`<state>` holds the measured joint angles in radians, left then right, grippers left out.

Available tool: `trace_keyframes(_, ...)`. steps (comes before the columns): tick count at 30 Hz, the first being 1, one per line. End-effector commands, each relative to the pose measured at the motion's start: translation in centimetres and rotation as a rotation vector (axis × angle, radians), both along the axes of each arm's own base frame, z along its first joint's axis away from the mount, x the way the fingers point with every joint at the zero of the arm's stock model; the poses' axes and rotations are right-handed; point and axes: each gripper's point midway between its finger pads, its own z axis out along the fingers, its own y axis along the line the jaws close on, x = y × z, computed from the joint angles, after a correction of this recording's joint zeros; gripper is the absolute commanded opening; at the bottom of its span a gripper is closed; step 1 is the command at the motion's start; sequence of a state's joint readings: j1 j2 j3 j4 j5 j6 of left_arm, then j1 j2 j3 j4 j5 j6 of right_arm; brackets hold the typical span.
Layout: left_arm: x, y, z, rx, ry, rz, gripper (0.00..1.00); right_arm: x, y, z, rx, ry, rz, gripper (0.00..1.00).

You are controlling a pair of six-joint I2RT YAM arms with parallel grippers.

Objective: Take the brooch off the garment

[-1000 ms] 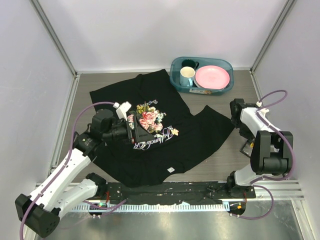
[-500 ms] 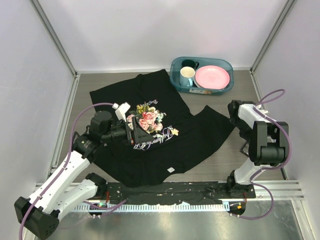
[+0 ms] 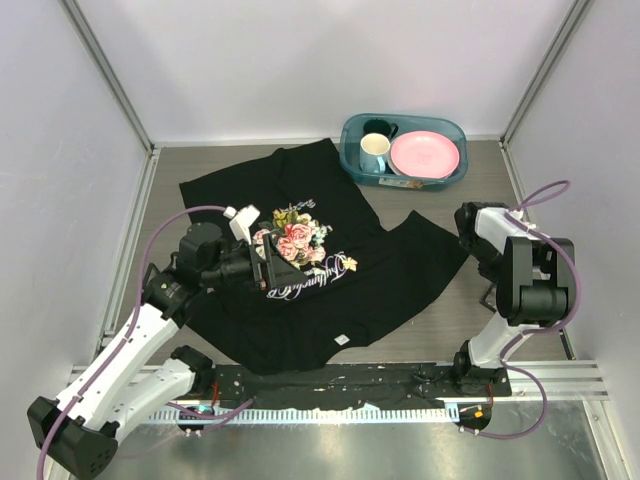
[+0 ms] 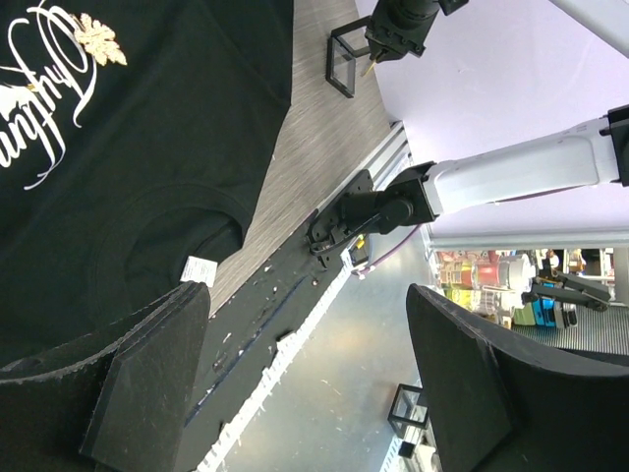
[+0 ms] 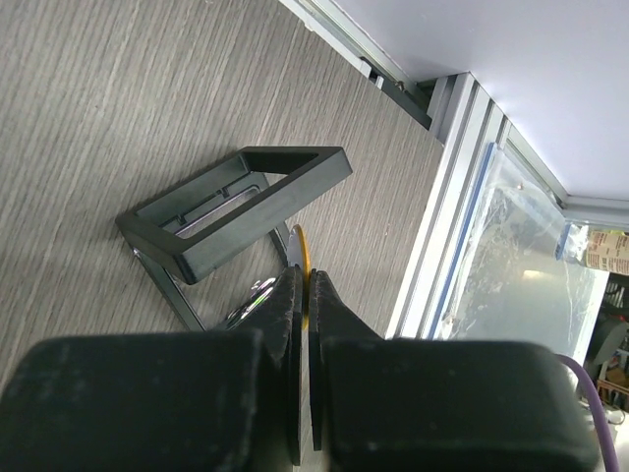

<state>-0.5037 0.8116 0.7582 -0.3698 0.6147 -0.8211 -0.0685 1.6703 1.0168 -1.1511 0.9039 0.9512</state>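
Observation:
The garment (image 3: pixel 300 320), a black T-shirt with a rose print and white lettering, lies spread over the middle of the table; part of it shows in the left wrist view (image 4: pixel 147 128). My left gripper (image 3: pixel 275 266) hovers over the print, open with nothing between its fingers (image 4: pixel 305 295). The brooch (image 5: pixel 301 254) shows only as a thin orange-yellow edge sticking out between the pads of my right gripper (image 5: pixel 305 280), which is shut on it. This gripper hangs off the shirt, above bare table at the right, beside a small black frame (image 5: pixel 236 211). The left wrist view also shows the brooch (image 4: pixel 371 67).
A teal bin (image 3: pixel 452 128) at the back right holds a mug (image 3: pixel 374 152) and a pink plate (image 3: pixel 425 154). A white label (image 3: pixel 342 340) sits at the shirt's neckline. The black frame (image 3: pixel 492 297) stands by the right arm. Walls close in both sides.
The right arm has swung slightly, its elbow moving left and in, the gripper still shut on the brooch. The left arm has barely moved.

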Motion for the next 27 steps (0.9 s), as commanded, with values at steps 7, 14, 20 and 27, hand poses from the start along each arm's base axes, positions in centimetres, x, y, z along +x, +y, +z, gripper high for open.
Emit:
trace_keyframes(7, -0.3, -0.1, 0.9, -0.022, -0.058, -0.034, 0.86, 0.1, -0.7, -0.2, -0.055, -0.018, -0.034, 0.01)
trace_keyframes(14, -0.4, -0.1, 1.1, -0.029, -0.063, -0.035, 0.86, 0.0, -1.1, -0.5, -0.079, -0.001, -0.048, 0.01)
trace_keyframes(20, -0.3, -0.2, 1.3, -0.032, -0.061, -0.042, 0.86, 0.0, -1.1, -0.8, -0.072, 0.015, -0.048, 0.01)
trace_keyframes(27, -0.4, -0.2, 1.4, -0.042, -0.064, -0.037, 0.86, 0.2, -1.0, -1.2, -0.058, 0.029, -0.040, 0.02)
